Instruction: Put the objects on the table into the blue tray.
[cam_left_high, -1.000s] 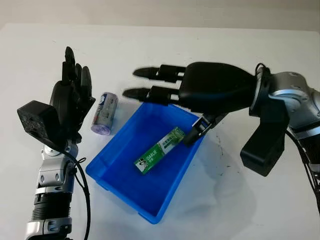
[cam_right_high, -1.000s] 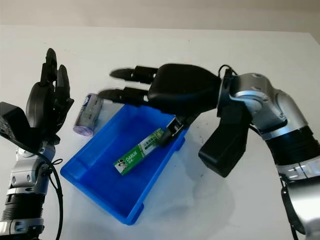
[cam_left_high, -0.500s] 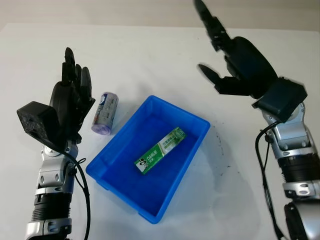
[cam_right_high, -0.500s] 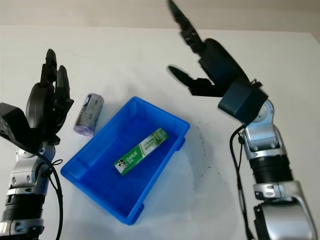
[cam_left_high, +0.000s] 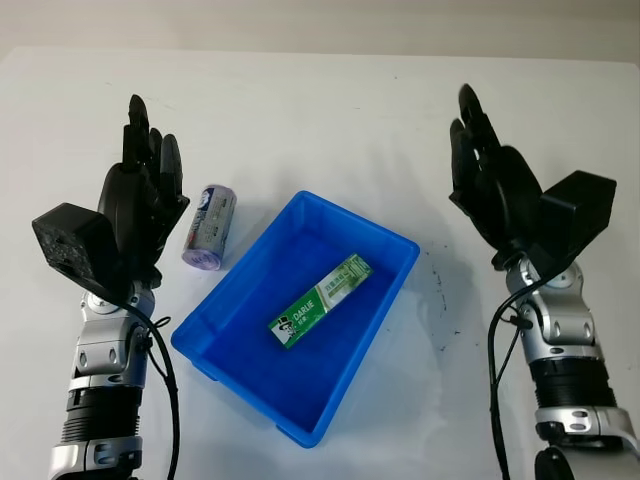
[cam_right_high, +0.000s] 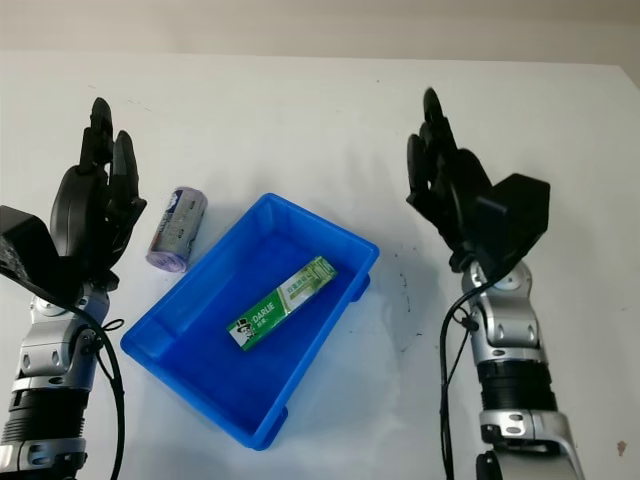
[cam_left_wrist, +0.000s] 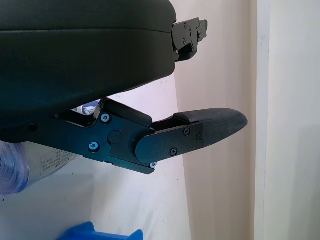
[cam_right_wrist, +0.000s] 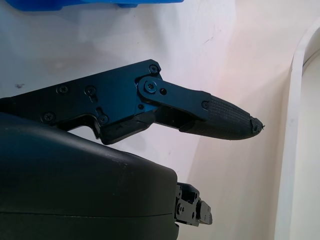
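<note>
The blue tray (cam_left_high: 222, 330) sits at the table's middle, and a green toothpaste box (cam_left_high: 319, 300) lies inside it. A small purple-and-white cylinder (cam_left_high: 208, 227) lies on its side on the table just left of the tray; part of it also shows in the left wrist view, cylinder (cam_left_wrist: 30, 165). My left hand (cam_left_high: 140, 190) is raised open to the left of the cylinder, holding nothing. To the right of the tray my right hand (cam_left_high: 485, 180) is held up open, also holding nothing.
The white table (cam_left_high: 330, 110) stretches wide behind the tray. Faint dark marks (cam_left_high: 440, 290) show on the surface right of the tray. A corner of the tray (cam_right_wrist: 95, 4) appears in the right wrist view.
My right hand has moved away from over the tray, swung back to the right, and now stands upright beside the tray. The toothpaste box stays in the tray. The left hand has not moved.
</note>
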